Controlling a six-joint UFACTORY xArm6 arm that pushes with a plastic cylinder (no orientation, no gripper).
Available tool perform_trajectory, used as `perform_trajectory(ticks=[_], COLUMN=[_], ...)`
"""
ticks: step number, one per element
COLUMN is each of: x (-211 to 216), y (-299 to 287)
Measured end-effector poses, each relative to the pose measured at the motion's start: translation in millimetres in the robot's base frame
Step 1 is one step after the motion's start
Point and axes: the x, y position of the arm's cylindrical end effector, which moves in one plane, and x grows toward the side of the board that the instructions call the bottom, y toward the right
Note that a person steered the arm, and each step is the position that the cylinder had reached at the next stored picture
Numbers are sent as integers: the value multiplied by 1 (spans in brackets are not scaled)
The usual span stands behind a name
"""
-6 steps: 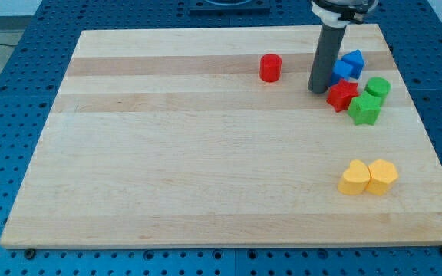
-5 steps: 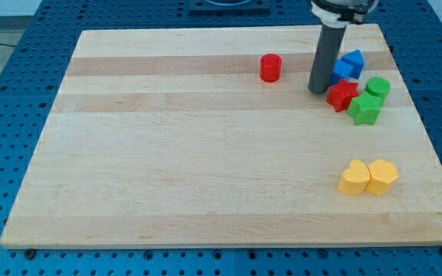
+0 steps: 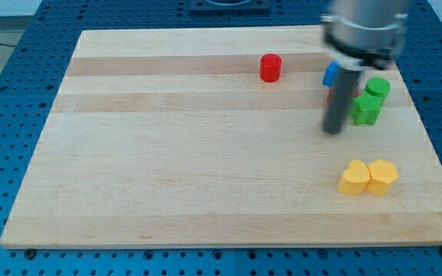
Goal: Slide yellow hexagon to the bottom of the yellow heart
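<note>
The yellow hexagon (image 3: 354, 178) lies near the view's bottom right, touching the right side of the yellow heart (image 3: 383, 176). My rod is blurred with motion. My tip (image 3: 334, 132) rests on the board above and a little left of the hexagon, well apart from it. It touches neither yellow block.
A red cylinder (image 3: 270, 67) stands near the view's top middle. Right of the rod are a green cylinder (image 3: 377, 86) and a green star-like block (image 3: 365, 110). A blue block (image 3: 330, 73) shows left of the rod. The wooden board (image 3: 190, 169) sits on a blue perforated table.
My tip has moved down the view and slightly right, from beside the red star and blue blocks toward the yellow pair. The rod now hides most of the red star. No block visibly moved.
</note>
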Motion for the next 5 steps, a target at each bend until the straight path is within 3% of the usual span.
perform_trajectory(ticks=[1, 2, 4, 5], x=[38, 92, 108, 111], y=[47, 30, 54, 1])
